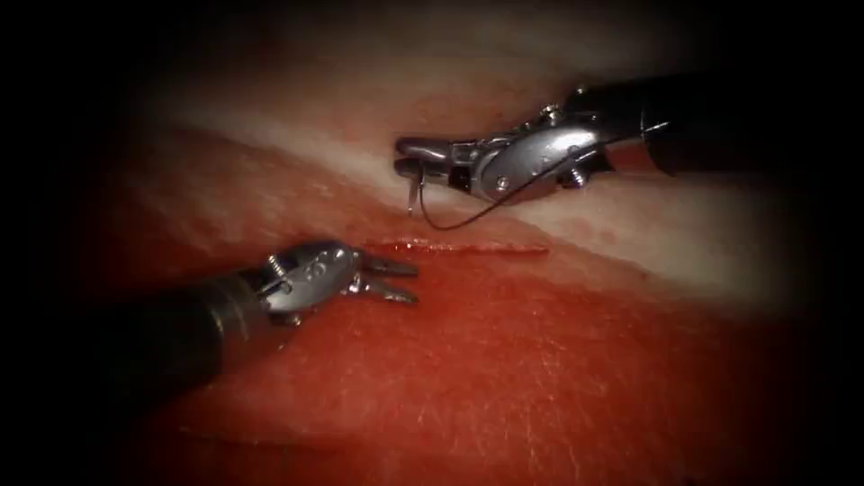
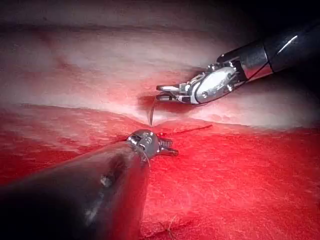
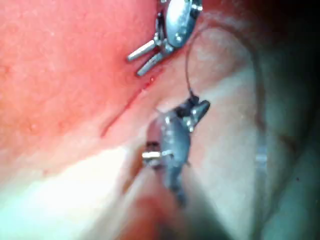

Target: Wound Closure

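My right tool [image 1: 402,157] comes in from the upper right with its jaws shut on the curved needle [image 1: 412,192]. A short length of needle hangs down from the jaws; I cannot tell where along its curve it is held. Its tip hovers close over the pale tissue just beyond the left end of the cut [image 1: 468,247], not in the tissue. Dark thread [image 1: 468,219] loops from the needle back under the tool. My left tool [image 1: 414,282] lies low by the cut's left end, jaws open and holding nothing. The left wrist view shows the needle [image 2: 150,116] above the left tool [image 2: 175,148].
The tissue [image 1: 540,360] is red and wet on the near side of the cut and pale on the far side. The left tool's dark shaft [image 2: 90,190] lies across the near left.
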